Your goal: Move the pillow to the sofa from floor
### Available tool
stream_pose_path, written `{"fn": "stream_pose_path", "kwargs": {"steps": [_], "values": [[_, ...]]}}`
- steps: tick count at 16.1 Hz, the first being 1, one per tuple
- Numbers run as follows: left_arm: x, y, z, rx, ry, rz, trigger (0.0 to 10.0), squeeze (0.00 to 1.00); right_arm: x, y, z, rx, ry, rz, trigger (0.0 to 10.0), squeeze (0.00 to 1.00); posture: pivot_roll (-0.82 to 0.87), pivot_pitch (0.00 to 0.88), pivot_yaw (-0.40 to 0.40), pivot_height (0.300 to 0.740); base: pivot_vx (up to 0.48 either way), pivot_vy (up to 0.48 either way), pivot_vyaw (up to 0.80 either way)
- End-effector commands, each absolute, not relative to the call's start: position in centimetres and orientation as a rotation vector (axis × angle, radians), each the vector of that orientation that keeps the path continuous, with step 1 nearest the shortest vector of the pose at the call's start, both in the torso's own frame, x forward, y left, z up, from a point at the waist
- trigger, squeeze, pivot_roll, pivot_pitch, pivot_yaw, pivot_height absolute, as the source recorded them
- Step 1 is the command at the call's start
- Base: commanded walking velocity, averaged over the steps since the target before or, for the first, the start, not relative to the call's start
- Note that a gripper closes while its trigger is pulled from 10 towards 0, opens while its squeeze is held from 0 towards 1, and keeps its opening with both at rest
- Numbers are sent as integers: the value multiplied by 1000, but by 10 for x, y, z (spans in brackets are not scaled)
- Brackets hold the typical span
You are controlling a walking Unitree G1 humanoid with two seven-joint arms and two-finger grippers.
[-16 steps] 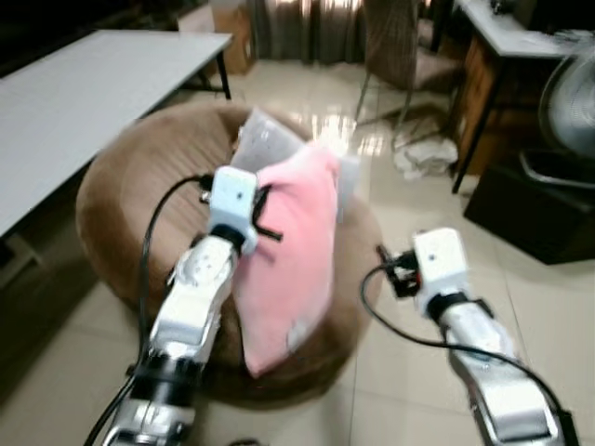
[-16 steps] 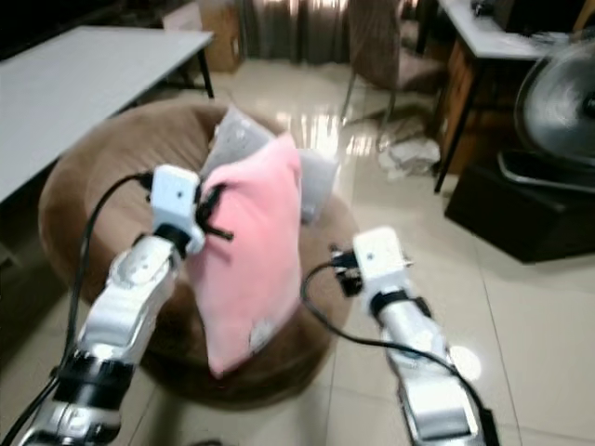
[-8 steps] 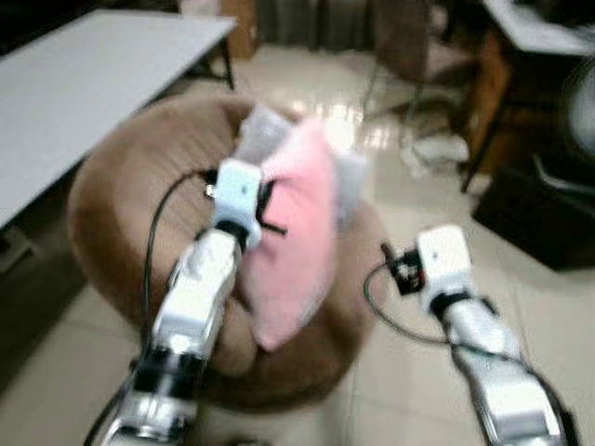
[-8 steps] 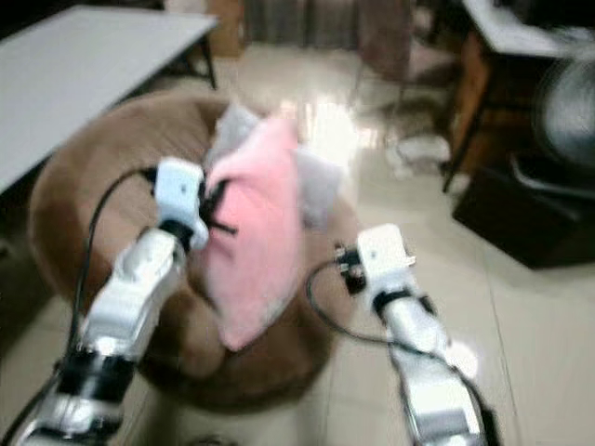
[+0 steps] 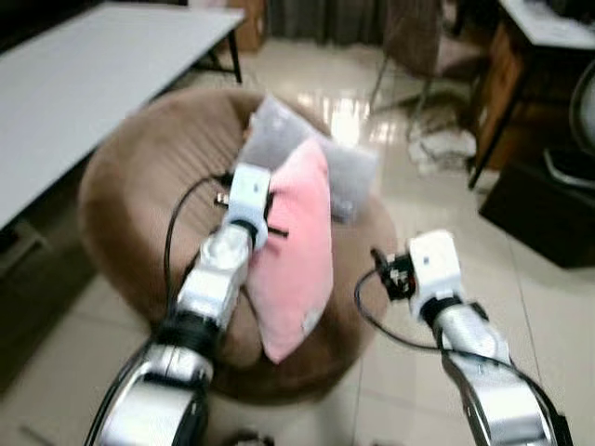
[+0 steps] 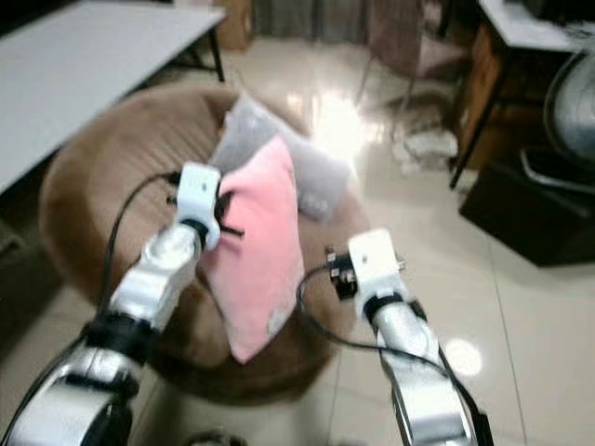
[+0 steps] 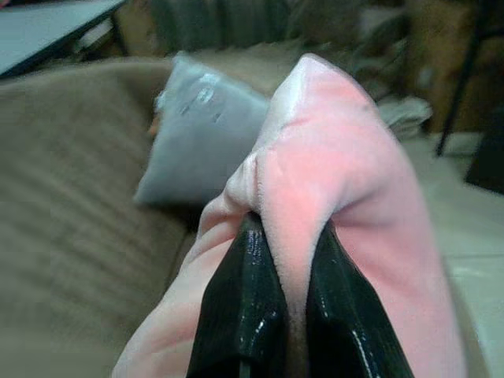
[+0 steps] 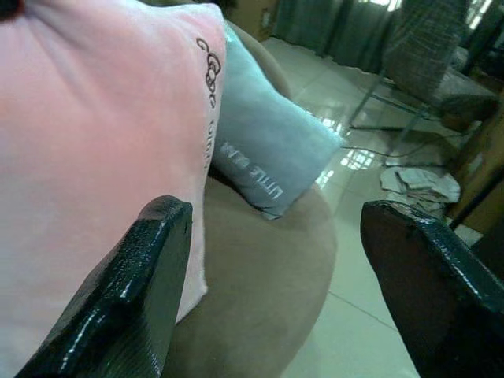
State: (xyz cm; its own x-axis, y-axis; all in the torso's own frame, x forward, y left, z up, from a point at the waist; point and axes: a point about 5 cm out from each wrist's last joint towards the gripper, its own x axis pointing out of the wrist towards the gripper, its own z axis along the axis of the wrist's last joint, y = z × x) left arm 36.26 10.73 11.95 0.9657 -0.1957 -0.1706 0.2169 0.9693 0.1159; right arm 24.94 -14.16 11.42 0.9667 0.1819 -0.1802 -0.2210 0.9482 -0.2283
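Before me sits the round brown sofa [image 5: 139, 186], a low beanbag-like seat on the glossy tiled floor [image 5: 548, 288]; a long white table [image 5: 84, 84] runs along my left, and a dark desk [image 5: 521, 65] and a chair [image 5: 418, 46] stand farther back on my right; a crumpled cloth [image 5: 446, 149] lies on the tiles near the desk leg; a black box-like object [image 5: 544, 209] rests on the floor to the right.

A grey pillow [image 5: 311, 153] lies on the far part of the sofa, with printed lettering visible along its edge in the right wrist view; the pink pillow [image 5: 297, 251] hangs upright in front of it, over the sofa's right front edge, its lower corner down near the seat's rim; whether that corner touches the sofa I cannot tell.

My left gripper [image 7: 287, 307] is clamped on the pink pillow, the two black fingers [image 7: 244, 315] pinching a fold of the plush near its upper edge, with the cloth bulging out between and above them; my left arm reaches forward over the sofa.

My right gripper [image 8: 291, 276] hovers just to the right of the pink pillow, its fingers [image 8: 134, 291] spread wide apart and holding nothing; one finger sits close beside the pillow's face, the other out over the floor.
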Motion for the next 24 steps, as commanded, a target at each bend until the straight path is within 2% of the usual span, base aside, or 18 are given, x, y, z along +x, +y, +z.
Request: {"fn": "stream_pose_path", "kwargs": {"steps": [1,3,4,5,6,12,13,14,15,18,20,22,24], "values": [[372,108,124,138,144,-146,10000,0,245,-140,115,-255,162,216,10000,0,-108,95,65,740,0,0,0],[380,112,120,135,188,-58,10000,0,241,-140,115,-262,172,229,10000,0,-132,113,69,740,0,0,0],[386,125,122,164,211,56,10000,0,235,-140,113,-273,184,237,10000,0,-165,136,70,740,0,0,0],[388,132,123,184,222,104,10000,275,235,-140,113,-275,186,240,10000,0,-168,139,70,740,0,0,0],[391,145,127,198,234,159,10000,1000,233,-139,113,-279,189,247,10000,0,-185,147,67,740,0,0,0],[405,177,166,258,117,243,10000,1000,232,-134,118,-295,178,285,10000,0,-189,183,43,740,0,0,0],[407,184,179,281,48,273,10000,957,234,-132,118,-298,174,293,10000,0,-182,176,38,740,0,0,0],[407,186,182,279,30,283,10000,671,234,-132,119,-303,172,292,10000,0,-180,174,37,740,0,0,0],[407,193,190,304,-27,296,10000,0,238,-133,120,-308,166,289,10000,0,-173,162,38,740,0,0,0],[406,201,199,314,-106,274,10000,0,243,-133,122,-319,150,286,10000,0,-146,135,45,740,0,0,0],[401,200,189,277,-124,119,10000,0,239,-129,119,-319,153,311,10000,0,-120,110,43,740,0,0,400],[388,205,172,281,-131,58,10000,0,237,-123,114,-304,162,327,10000,0,-94,95,43,740,0,0,800],[362,208,157,265,-142,-30,10000,0,238,-125,110,-271,172,321,10000,0,-73,70,33,740,0,0,800]]}}
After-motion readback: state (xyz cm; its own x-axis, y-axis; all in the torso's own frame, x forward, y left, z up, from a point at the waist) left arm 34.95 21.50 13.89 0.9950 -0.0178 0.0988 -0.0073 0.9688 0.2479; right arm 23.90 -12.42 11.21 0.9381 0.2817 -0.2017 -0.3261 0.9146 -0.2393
